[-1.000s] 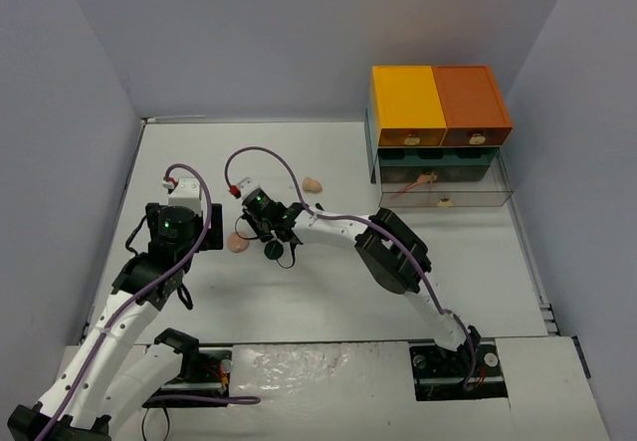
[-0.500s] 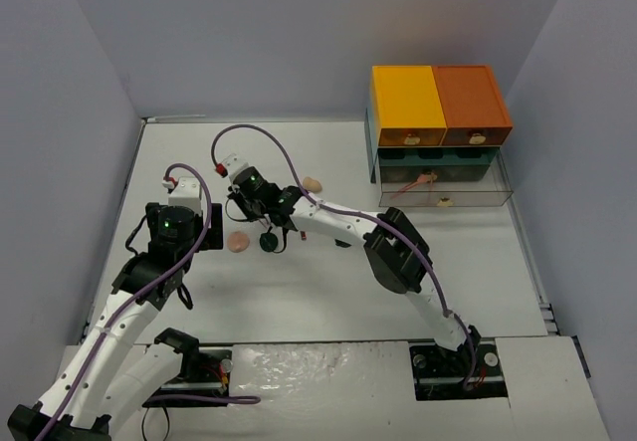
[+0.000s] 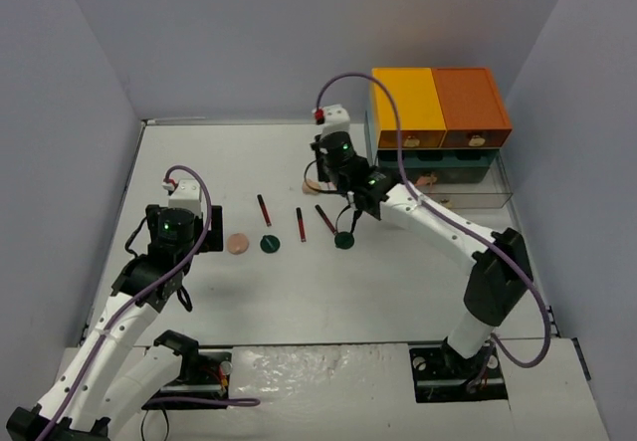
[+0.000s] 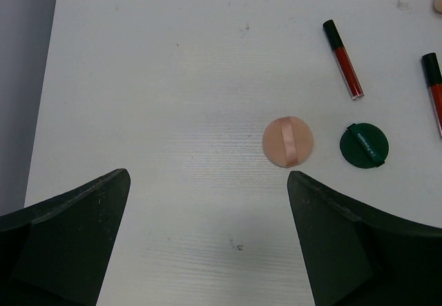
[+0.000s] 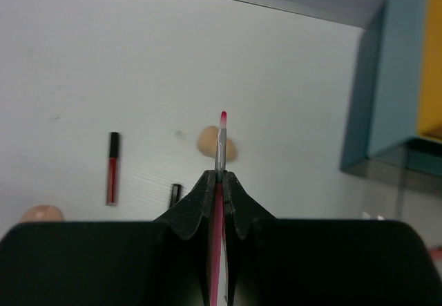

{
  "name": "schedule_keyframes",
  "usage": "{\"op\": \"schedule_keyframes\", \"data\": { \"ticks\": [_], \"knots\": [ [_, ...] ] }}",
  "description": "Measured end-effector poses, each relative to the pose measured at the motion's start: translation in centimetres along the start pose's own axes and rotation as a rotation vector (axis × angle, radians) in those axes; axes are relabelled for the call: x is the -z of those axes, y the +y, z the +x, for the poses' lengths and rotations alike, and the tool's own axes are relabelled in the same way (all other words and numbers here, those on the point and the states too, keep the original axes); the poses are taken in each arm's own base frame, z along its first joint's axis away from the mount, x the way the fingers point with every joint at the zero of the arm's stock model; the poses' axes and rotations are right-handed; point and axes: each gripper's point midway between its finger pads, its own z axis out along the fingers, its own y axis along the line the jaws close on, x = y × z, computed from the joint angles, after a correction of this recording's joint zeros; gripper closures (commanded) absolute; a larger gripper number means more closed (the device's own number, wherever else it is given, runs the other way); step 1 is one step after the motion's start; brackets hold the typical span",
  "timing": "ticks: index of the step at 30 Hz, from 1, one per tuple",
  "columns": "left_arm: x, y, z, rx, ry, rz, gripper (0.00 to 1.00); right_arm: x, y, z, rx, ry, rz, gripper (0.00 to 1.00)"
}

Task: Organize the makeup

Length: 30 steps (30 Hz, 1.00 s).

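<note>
1. My right pincer (image 5: 216, 176) is clenched on a thin pink-red stick (image 5: 221, 137). The stick runs up between the fingers, and its red tip pokes out ahead of them.
2. The change is in where that pincer is. A second ago it was low over the left-middle of the table (image 3: 398, 287), beside the round peach compact (image 3: 237, 244) and a dark green disc (image 3: 269, 244). Now it is lifted and swung across toward the far right, close to the drawer unit (image 5: 387, 106). I judge the pick to be done and the carry under way.
3. In my right wrist view, the beige sponge (image 5: 206, 142) lies on the table just past the stick's tip. The stick is above the sponge and not touching it.
4. With my arm out of the way, the top view shows what is left to sort: three loose sticks (image 3: 299, 224) lying side by side, a second green disc (image 3: 344, 241) near them, and the compact and first disc to their left.
5. At the foot of the drawer unit, a clear drawer (image 3: 483, 200) stands pulled out with a few small things inside; I cannot tell what they are. It is probably where this stick belongs, so I need to line the stick up over the opening before letting go.
6. My left pincer (image 4: 207, 178) is released, its jaws spread wide with nothing between them. It hangs over the table near the compact, exactly where it was a second ago.
</note>
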Motion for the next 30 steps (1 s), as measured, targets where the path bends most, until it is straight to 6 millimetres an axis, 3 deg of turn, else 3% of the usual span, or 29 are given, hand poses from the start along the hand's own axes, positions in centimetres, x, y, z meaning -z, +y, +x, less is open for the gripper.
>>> {"op": "schedule_keyframes", "data": {
  "ticks": [10,13,16,18,20,22,24,27,30],
  "knots": [
    [0.0,-0.1,0.0,-0.001,0.002,0.004,0.03,6.3,-17.8,1.0,-0.403,-0.095,0.371,1.0],
    [-0.1,-0.1,0.1,-0.001,0.004,0.006,0.03,7.3,-22.3,0.8,-0.521,-0.136,0.459,1.0],
    [0.0,-0.2,0.1,-0.001,0.004,0.009,0.03,7.4,-25.4,1.2,-0.604,-0.148,0.515,1.0],
    [0.0,-0.2,0.1,-0.001,0.004,0.011,0.03,7.1,-26.6,1.7,-0.653,-0.14,0.525,0.98],
    [0.0,-0.2,0.1,-0.001,0.004,0.012,0.03,6.5,-27.5,2.6,-0.692,-0.118,0.529,0.86],
    [0.0,-0.2,0.1,-0.001,0.004,0.013,0.03,5.7,-28.1,3.6,-0.722,-0.086,0.533,0.65],
    [0.0,-0.3,0.1,-0.001,0.004,0.014,0.03,4.9,-28.4,4.6,-0.747,-0.056,0.53,0.56],
    [0.0,-0.3,0.1,-0.002,0.004,0.014,0.03,4.5,-28.5,5.4,-0.764,-0.024,0.512,0.5],
    [0.0,-0.3,0.1,-0.002,0.004,0.014,0.03,4.6,-28.7,5.3,-0.774,-0.018,0.484,0.51]
  ]
}}
